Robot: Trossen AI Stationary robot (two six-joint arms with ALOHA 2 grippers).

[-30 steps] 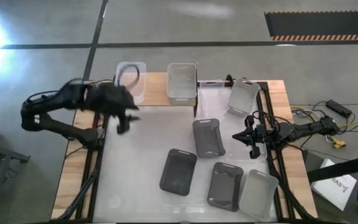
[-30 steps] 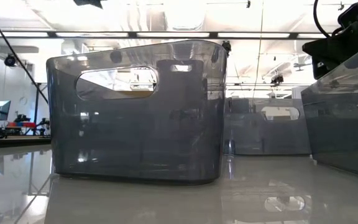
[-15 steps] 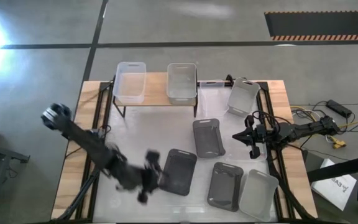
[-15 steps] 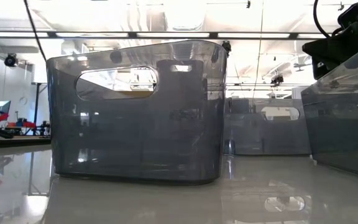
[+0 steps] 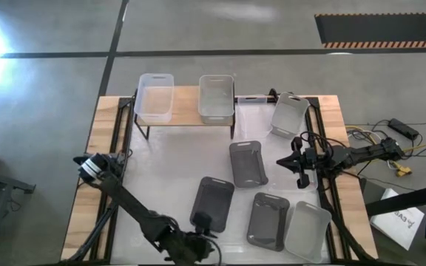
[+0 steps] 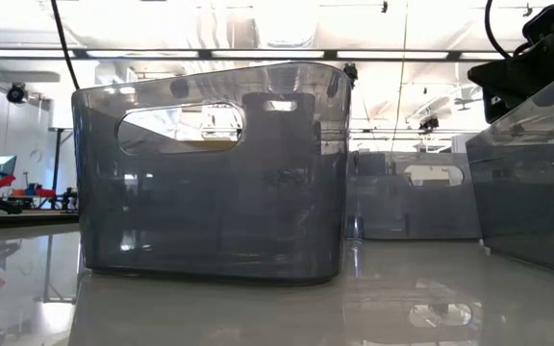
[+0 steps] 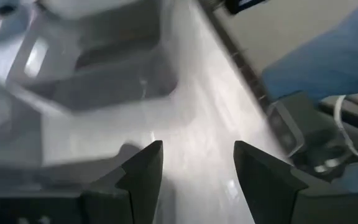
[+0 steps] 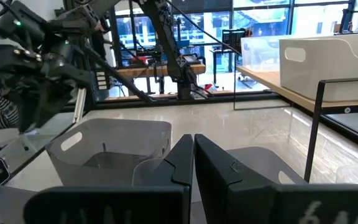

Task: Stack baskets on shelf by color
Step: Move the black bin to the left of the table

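Observation:
The shelf (image 5: 186,108) stands at the table's far edge with a clear basket (image 5: 154,97) and a whitish basket (image 5: 216,97) side by side on its board. Three dark grey baskets (image 5: 248,163) (image 5: 212,203) (image 5: 267,219) and two light grey ones (image 5: 290,114) (image 5: 308,230) rest on the white table on their bottoms. My left gripper (image 5: 200,230) is open and empty at the near end of the leftmost dark grey basket, which shows blurred ahead of it in the left wrist view (image 7: 104,81). My right gripper (image 5: 299,165) is shut and empty by the table's right edge.
The shelf's black legs (image 5: 232,131) stand on the table's far part. In the low view a dark grey basket (image 6: 210,173) fills the near ground, with others behind it (image 6: 412,197) and at the right (image 6: 537,183). Bare table top lies at the left (image 5: 154,170).
My left gripper has swung from beside the shelf's clear basket at the far left toward the table's near edge, ending by the near end of the leftmost dark grey basket. No basket has moved.

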